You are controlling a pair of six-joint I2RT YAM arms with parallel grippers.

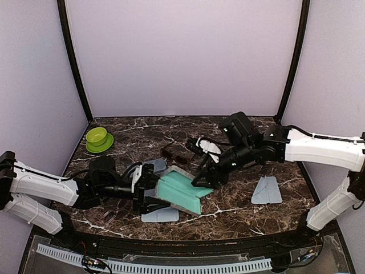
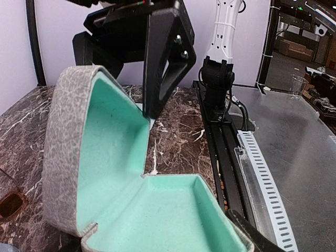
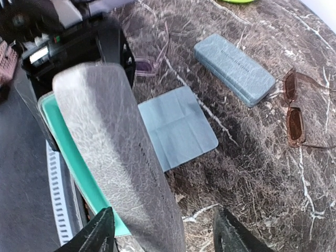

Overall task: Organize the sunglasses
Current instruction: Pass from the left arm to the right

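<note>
Sunglasses (image 3: 294,113) with brown lenses lay on the table (image 3: 262,184) beyond the open case (image 1: 182,191), the purple pair (image 3: 146,66) nearer it. Your right gripper (image 3: 165,233) straddled its lid (image 3: 115,136), jaws wide; your left gripper's (image 1: 147,197) hold was unclear.

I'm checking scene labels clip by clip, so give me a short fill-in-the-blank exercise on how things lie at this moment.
1. The open grey case has ____ lying inside it.
2. The brown-lensed sunglasses lie on the table beside the ____ blue-grey case.
3. The bowl at the table's far left is ____.
4. The gripper straddling the open case's lid belongs to the ____ arm.

Missing words: nothing; closed; green; right.
</note>
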